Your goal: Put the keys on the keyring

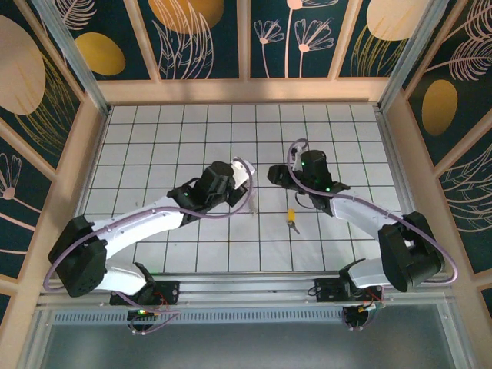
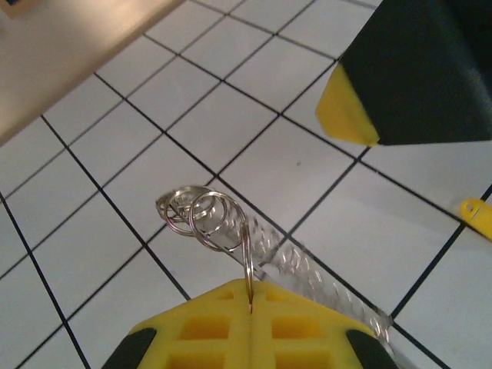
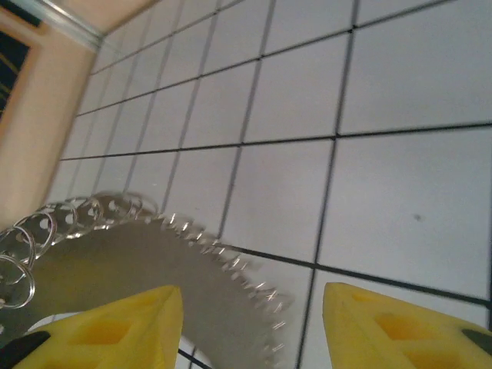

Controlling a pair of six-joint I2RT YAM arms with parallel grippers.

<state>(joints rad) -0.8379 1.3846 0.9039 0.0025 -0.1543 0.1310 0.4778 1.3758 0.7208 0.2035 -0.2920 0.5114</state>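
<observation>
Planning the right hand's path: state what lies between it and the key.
Bare tile between the right hand and the key, seen in the top view.

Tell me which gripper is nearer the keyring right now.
Left. The left gripper is shut on one ring of the keyring. The right gripper is open beside it, the chain passing just ahead of its fingers, not gripped.

Robot test cell, white gridded table [image 1: 154,123], leaf-patterned walls [image 1: 192,38], aluminium frame rails [image 1: 73,54]
</observation>
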